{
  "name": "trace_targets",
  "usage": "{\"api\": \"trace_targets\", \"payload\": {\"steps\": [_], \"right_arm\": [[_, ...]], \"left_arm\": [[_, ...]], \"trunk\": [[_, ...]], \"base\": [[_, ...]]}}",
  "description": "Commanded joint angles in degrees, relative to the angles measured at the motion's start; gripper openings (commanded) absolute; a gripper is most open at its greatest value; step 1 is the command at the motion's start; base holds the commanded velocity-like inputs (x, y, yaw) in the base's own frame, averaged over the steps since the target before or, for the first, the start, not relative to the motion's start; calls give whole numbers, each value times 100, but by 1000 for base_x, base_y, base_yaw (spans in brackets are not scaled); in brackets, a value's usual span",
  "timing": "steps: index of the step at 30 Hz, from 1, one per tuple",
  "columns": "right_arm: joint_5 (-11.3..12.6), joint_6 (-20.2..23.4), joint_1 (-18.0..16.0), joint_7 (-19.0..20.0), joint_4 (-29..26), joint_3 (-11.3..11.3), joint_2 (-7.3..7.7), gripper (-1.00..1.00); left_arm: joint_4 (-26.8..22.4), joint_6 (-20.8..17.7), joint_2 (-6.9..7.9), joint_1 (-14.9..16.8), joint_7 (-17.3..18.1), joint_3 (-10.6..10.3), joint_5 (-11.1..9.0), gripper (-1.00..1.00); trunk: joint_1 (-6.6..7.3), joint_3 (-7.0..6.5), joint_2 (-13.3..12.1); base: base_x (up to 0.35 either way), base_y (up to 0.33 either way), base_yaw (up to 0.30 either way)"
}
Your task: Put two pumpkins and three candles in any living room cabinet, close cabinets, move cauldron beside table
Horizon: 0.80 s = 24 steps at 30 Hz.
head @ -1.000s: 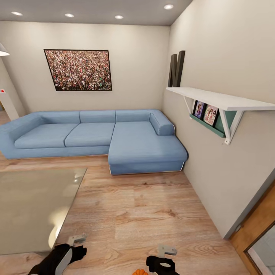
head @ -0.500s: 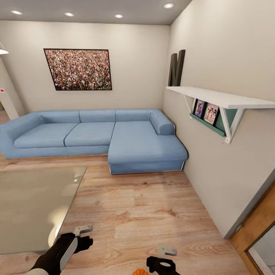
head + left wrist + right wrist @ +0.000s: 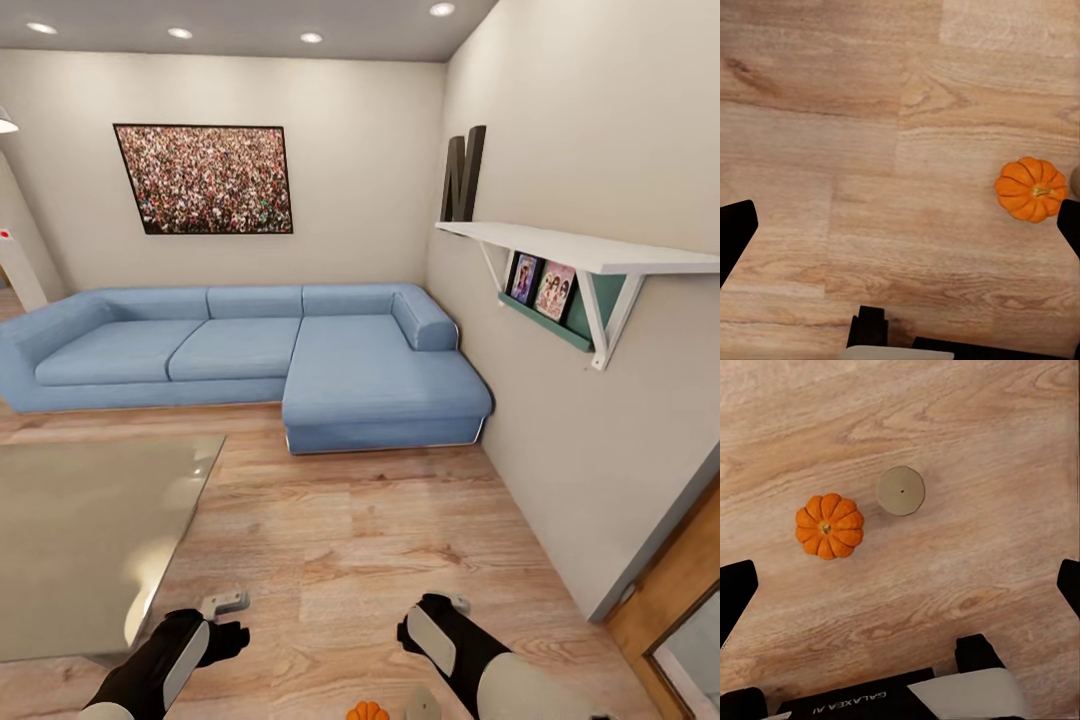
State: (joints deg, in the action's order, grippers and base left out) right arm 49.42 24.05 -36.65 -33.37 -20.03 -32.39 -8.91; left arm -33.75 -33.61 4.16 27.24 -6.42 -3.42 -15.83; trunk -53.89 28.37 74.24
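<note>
Pumpkin (image 3: 367,712) and candle (image 3: 422,706) cut off at head view's bottom; both hands wide, empty.

Sofa: a large light-blue fabric corner sofa (image 3: 250,355) stands against the far wall, its chaise end reaching forward beside the right wall.
Picture: a wide dark-framed print of a dense crowd (image 3: 204,180) hangs on the far wall above the sofa.
Shelf: a white wall shelf on angled white brackets (image 3: 580,250) is fixed to the right wall; under it sits a teal ledge (image 3: 545,322) holding two small framed photos (image 3: 540,285).
Letter: a tall dark block letter N (image 3: 463,176) stands at the shelf's far end, against the wall.
Floor: pale wood-plank flooring (image 3: 370,540) with visible grain.
Ceiling: round recessed spotlights (image 3: 311,38), lit.
Door: a brown wooden frame edge (image 3: 672,600) at the near right.
</note>
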Motion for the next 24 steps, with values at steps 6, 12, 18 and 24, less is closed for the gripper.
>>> {"api": "trace_targets", "payload": {"steps": [6, 12, 18, 24], "right_arm": [[-20, 11, -34, -18, 28, 161, 103, 100], [-28, 4, -42, -20, 33, 187, 148, 100], [-29, 3, -44, -19, 34, 190, 169, 100], [-29, 1, -39, -13, 34, 189, 162, 100]], "left_arm": [[0, -72, -23, 0, 3, -2, -5, 100], [-13, -183, -45, 0, 8, -2, -7, 100], [-259, -456, -17, 0, 16, 7, -11, 100], [-529, -851, 166, 0, 627, 278, -147, 100]], "trunk": [[-23, 19, 42], [-110, 90, 202], [-242, 198, 443], [-374, 306, 683]], "base": [[0, 0, 0], [0, 0, 0], [0, 0, 0], [0, 0, 0]]}}
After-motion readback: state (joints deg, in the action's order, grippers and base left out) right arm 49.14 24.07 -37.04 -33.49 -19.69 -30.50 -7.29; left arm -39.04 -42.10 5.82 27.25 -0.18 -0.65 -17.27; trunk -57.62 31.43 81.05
